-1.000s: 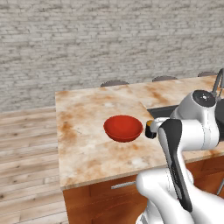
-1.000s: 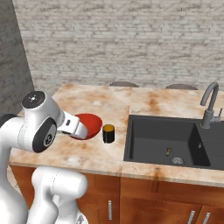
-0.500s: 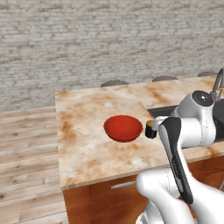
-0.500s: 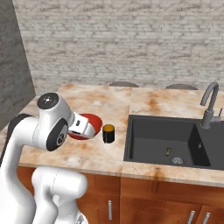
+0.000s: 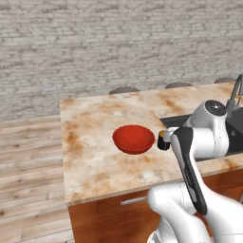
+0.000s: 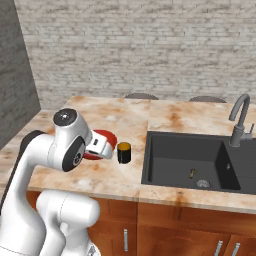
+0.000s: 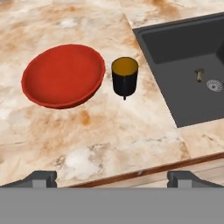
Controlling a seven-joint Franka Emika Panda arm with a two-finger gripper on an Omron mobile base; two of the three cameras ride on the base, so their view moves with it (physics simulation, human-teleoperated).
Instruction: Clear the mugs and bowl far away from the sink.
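- The gripper (image 7: 112,177) shows in the hand view as two dark finger tips at the bottom, one at lower left and one at lower right; they stand wide apart with nothing between them but bare counter.
- Above the tips, in the centre of the hand view, the black mug (image 7: 124,77) stands upright on the marble countertop (image 7: 109,131), its yellow-orange inside facing up and a small handle pointing toward the camera.
- Just left of the mug, in the upper left of that view, sits the red bowl (image 7: 64,75), wide and shallow, right way up; a narrow gap seems to part it from the mug.
- On the right of the hand view lies the sink (image 7: 183,52), dark grey and recessed, with a round drain near the right edge. The mug stands near its left rim, on the counter.
- In the left base view the bowl (image 5: 134,138) rests mid-frame, and the mug (image 5: 163,141) peeks out beside the white arm.
- In the right base view the mug (image 6: 124,152) stands centre-left, the bowl (image 6: 106,137) partly hidden behind the arm, the sink (image 6: 190,160) to the right with a curved grey faucet (image 6: 239,120) at its far right.
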